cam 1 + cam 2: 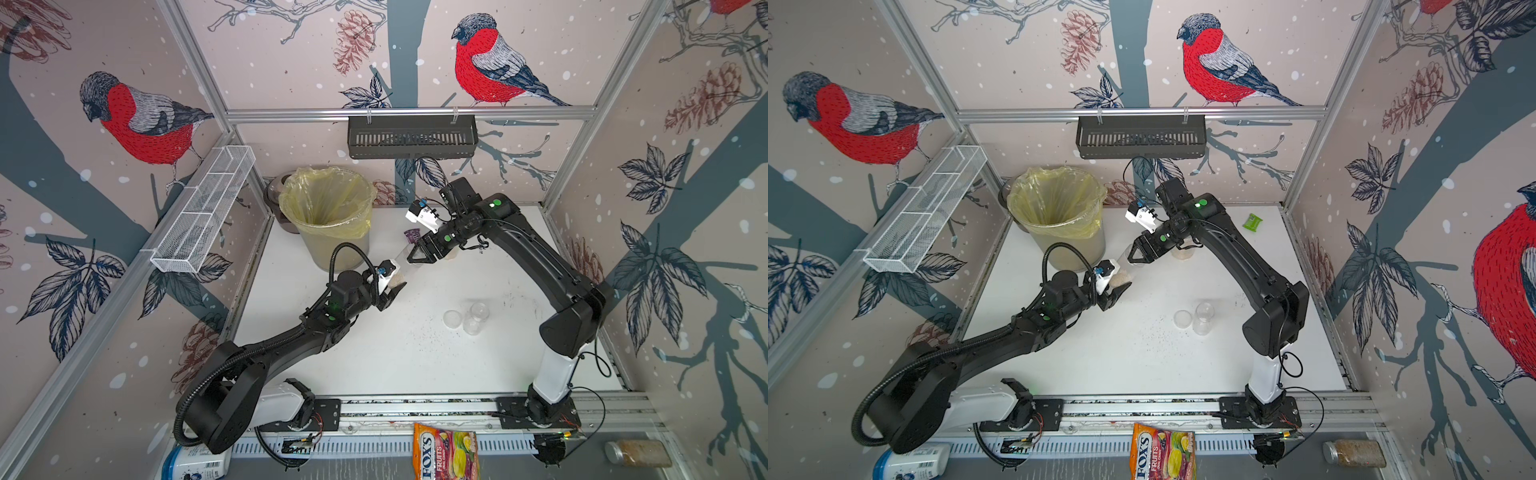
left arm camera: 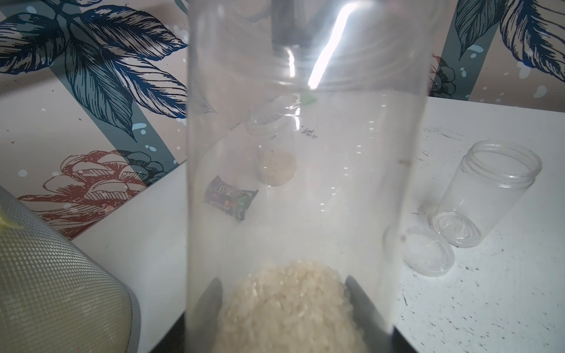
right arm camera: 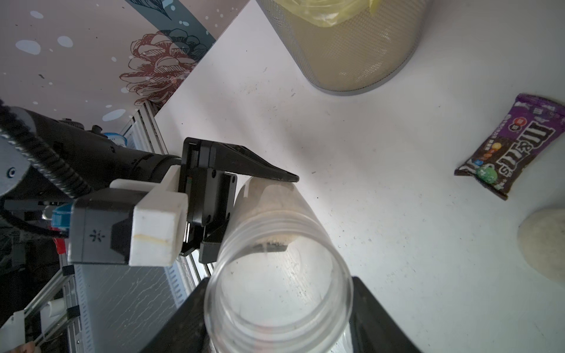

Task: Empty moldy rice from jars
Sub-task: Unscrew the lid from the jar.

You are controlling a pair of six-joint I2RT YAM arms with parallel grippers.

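Three jars show. One, a slim clear jar (image 1: 404, 266), is held up off the white table (image 1: 374, 365) between the two arms, just beside the mesh bin (image 1: 336, 253) with the yellow liner. Its tilt is hard to judge from above. On its base end the left gripper (image 1: 390, 293) is clamped with its fingers wide apart. The right wrist view shows one finger above that base and one below. The moldy rice (image 2: 287, 305) is heaped at that end as pale grains, blurred in the left wrist view. At the mouth end the right gripper (image 3: 279, 282) is closed on the neck, with its fingers (image 3: 376, 314) against both sides. Whether a clear lid sits on that mouth cannot be told: the threads show, but the end itself runs out of frame.

The second jar (image 1: 476, 318) stands empty and uncapped on the table, with a clear lid (image 1: 452, 319) flat just beside it.

The third jar (image 1: 1183, 251) is wider, with rice low inside, and is largely hidden under the right arm in both top views. The left wrist view shows it only through the held jar's wall, with a dotted lid on. The right wrist view cuts it off at the edge. A purple candy packet (image 3: 504, 146) lies near it. Dark specks dot the table around the empty jar.
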